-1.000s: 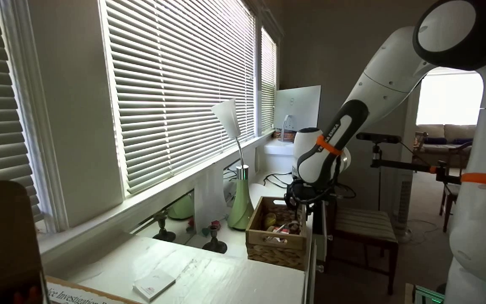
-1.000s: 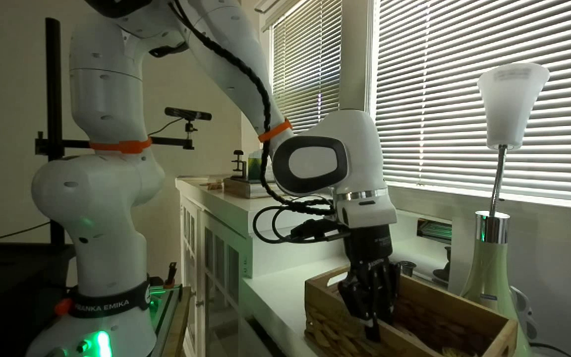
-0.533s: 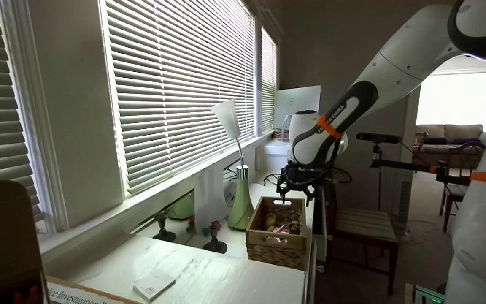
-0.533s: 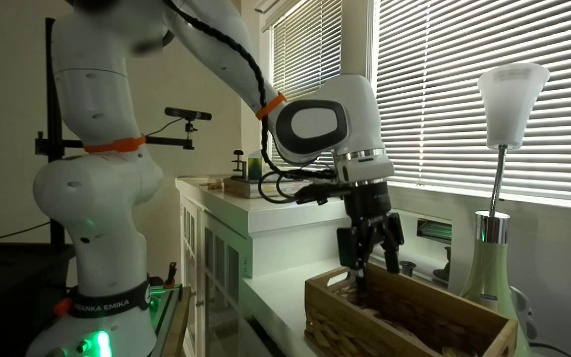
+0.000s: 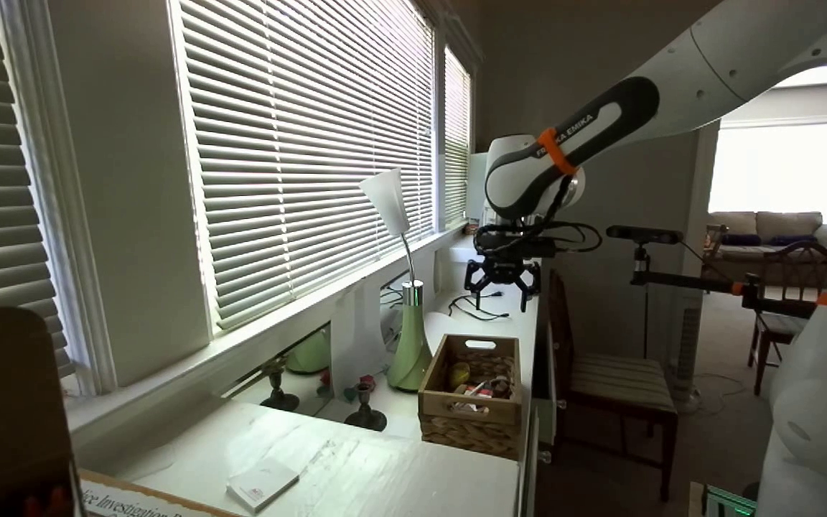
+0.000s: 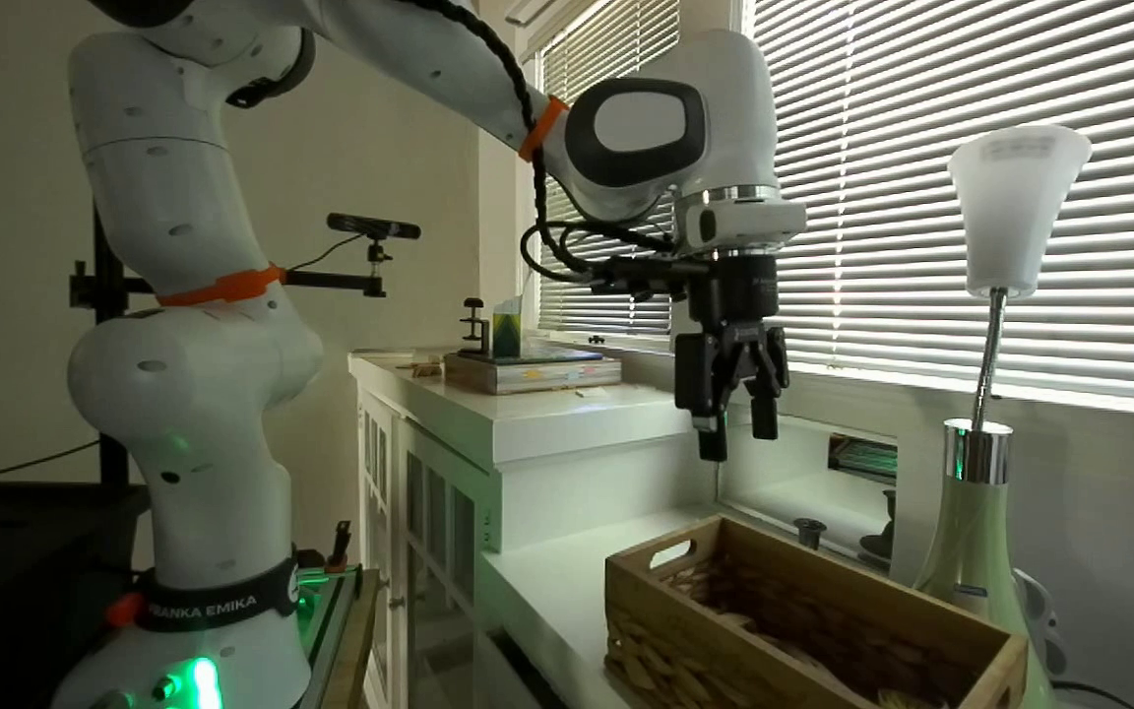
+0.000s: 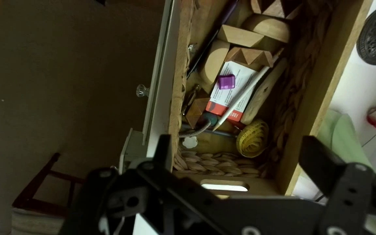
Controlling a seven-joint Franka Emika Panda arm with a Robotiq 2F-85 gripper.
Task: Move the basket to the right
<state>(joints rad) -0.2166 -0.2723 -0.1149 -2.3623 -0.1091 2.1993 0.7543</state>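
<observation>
The tan woven basket (image 5: 467,433) stands upright on the white counter, its paler wooden rim (image 6: 665,620) on top with handle slots cut in the ends. Inside it, the wrist view shows a rolled yellow tape measure (image 7: 251,140), a white pencil (image 7: 240,98), a card and several wooden blocks. My gripper (image 5: 501,303) hangs well above the basket, near one handle end, pointing down. Its fingers are spread wide with nothing between them, and in an exterior view the gripper (image 6: 738,440) is clear of the rim. Nothing touches the basket from above.
A green lamp (image 5: 408,352) stands close beside the basket on the window side, near a dark candle holder (image 5: 365,418). The counter's open edge, with drawers below, runs along the opposite side. A chair (image 5: 618,388) is beyond it. A raised cabinet top (image 6: 587,423) rises behind.
The gripper has risen from the basket's side wall, where one finger reached outside the rim, to well above it. Its fingers have spread apart. The basket has stayed in place.
</observation>
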